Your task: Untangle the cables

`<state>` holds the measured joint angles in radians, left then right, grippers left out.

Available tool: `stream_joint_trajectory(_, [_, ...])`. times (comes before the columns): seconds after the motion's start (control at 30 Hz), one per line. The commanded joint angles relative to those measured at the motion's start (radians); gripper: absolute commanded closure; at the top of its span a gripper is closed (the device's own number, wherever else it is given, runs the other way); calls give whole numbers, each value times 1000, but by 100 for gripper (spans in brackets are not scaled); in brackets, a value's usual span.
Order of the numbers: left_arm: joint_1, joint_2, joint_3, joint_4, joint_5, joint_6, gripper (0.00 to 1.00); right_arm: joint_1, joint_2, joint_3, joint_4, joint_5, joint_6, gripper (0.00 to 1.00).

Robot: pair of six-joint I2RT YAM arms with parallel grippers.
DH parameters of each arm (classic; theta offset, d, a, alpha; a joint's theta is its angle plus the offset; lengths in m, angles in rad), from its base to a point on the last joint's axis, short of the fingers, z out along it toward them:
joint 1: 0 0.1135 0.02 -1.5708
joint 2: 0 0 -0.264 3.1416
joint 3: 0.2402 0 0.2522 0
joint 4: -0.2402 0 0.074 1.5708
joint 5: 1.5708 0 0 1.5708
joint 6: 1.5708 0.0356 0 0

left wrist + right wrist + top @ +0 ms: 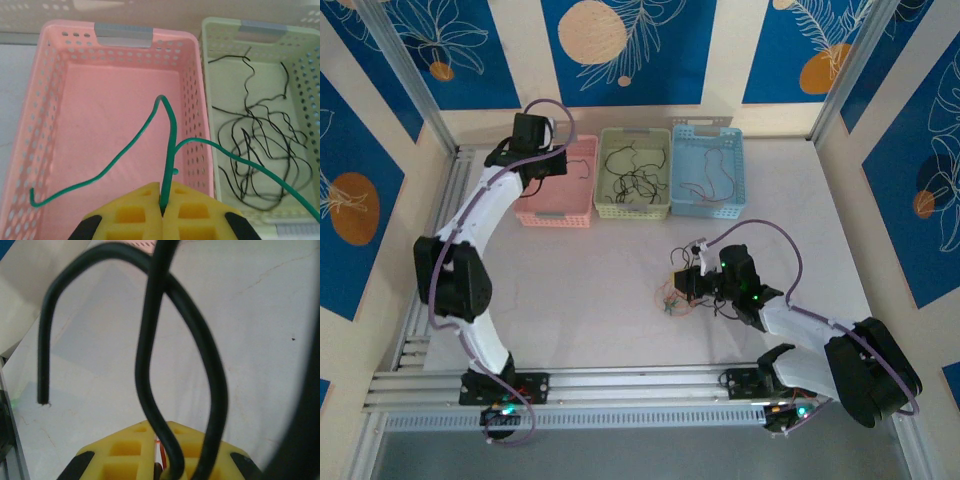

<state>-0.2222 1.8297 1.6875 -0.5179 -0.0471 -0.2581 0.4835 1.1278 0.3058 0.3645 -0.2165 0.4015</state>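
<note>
Your left fingers point(162, 212), two yellow blocks moulded with square pockets, are pressing flat together and pinching a green cable point(170, 120) at their seam. That thin, glossy cable is rising from the pinch in a narrow hairpin. One end is trailing down in a loose curve over the pink basket point(45, 125), and another stretch is arching off toward the pale green basket point(210, 100). Both baskets are rectangular plastic with perforated walls. They are sitting side by side at the far edge of the table point(590, 300), with a matching blue basket point(735, 170) beside them. Black cables point(260, 150) are lying in the pale green one as wiry, overlapping curls, and a thin reddish strand point(705, 187) is lying in the blue one.

Your right fingers point(159, 465), also yellow and pocketed, are clamping a black cable point(145, 365). It is looping upward in smooth, rubbery bends close to the lens, with one cut end hanging free. From above, those fingers are sitting at a small tangle point(670, 297) of red, orange and green strands on the matte white table, roughly midway between its near and far edges and toward its right side.
</note>
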Motion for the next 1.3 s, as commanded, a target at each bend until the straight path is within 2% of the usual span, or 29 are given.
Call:
stream_joint_trajectory(0.0, [24, 89, 110, -2, -31, -37, 100, -6, -20, -17, 25, -1, 11, 100])
stream_joint_trajectory(0.23, [37, 286, 320, -46, -87, -30, 100, -6, -31, -25, 28, 1, 13, 100])
stream_joint_trajectory(0.37, [43, 363, 405, -58, -146, -20, 100, -6, -43, -31, 29, 6, 15, 100])
stream_joint_trajectory(0.43, [42, 397, 432, -50, -140, -4, 100, -6, -42, -30, 31, 3, 13, 100])
stream_joint_trajectory(0.5, [43, 432, 474, -80, -145, 7, 78, -6, -40, -30, 31, 3, 15, 100])
stream_joint_trajectory(0.53, [43, 439, 475, -83, -150, 11, 72, -6, -40, -30, 30, 2, 15, 100])
stream_joint_trajectory(0.7, [47, 383, 400, -52, -123, 5, 44, -6, -40, -30, 33, 0, 13, 100])
stream_joint_trajectory(0.77, [46, 325, 360, -47, -110, -2, 41, -6, -40, -30, 33, -1, 13, 100])
stream_joint_trajectory(0.87, [35, 172, 226, -6, -48, 3, 41, -6, -40, -28, 31, -2, 11, 100])
stream_joint_trajectory(1.0, [12, -128, -110, 130, 117, -40, 41, -3, -45, -28, 32, -14, 8, 100])
stream_joint_trajectory(1.17, [-82, -471, -517, 210, 243, -110, 40, 18, -48, -14, 18, -60, -5, 100])
stream_joint_trajectory(1.27, [-151, -636, -768, 308, 391, -195, 39, 26, -67, 8, -16, -68, 3, 100])
